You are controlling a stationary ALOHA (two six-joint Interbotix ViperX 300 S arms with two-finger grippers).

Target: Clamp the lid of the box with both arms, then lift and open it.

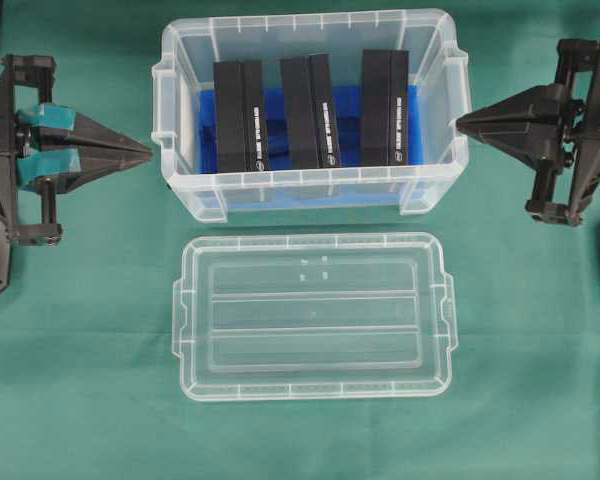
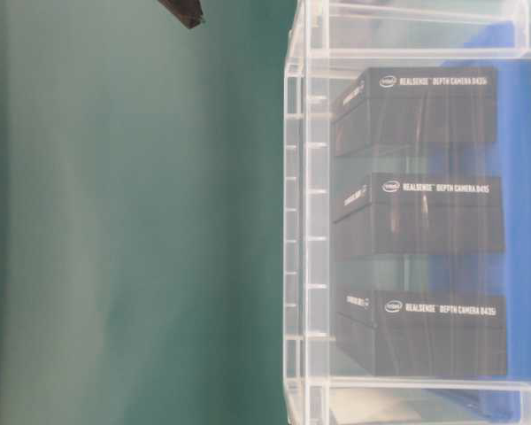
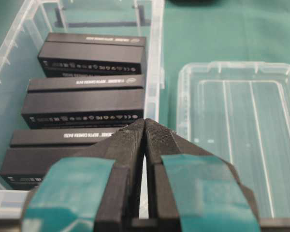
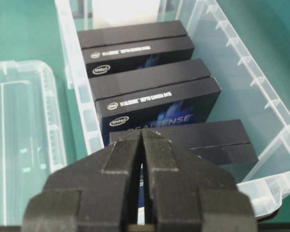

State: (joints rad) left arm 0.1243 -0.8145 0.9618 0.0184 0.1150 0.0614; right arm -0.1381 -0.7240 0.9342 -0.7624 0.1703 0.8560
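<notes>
Lid (image 1: 315, 315) status: already off, lying flat on the green worktop (image 1: 80, 400) just at 6 o'clock of the open box (image 1: 310, 195). Task appears complete. Left gripper (image 1: 145, 152) and right gripper (image 1: 462, 123), jaws closed on nothing, flank the box at 9 and 3 o'clock, clear of the lid.

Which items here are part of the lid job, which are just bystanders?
Job:
- flat clear plastic lid, lying on the cloth in front of the tub
- deep clear plastic box, open
- left gripper with teal tape, shut
- right gripper, all black, shut

Bystanders:
- three upright black packs in the box
- blue liner
- green table cloth
</notes>
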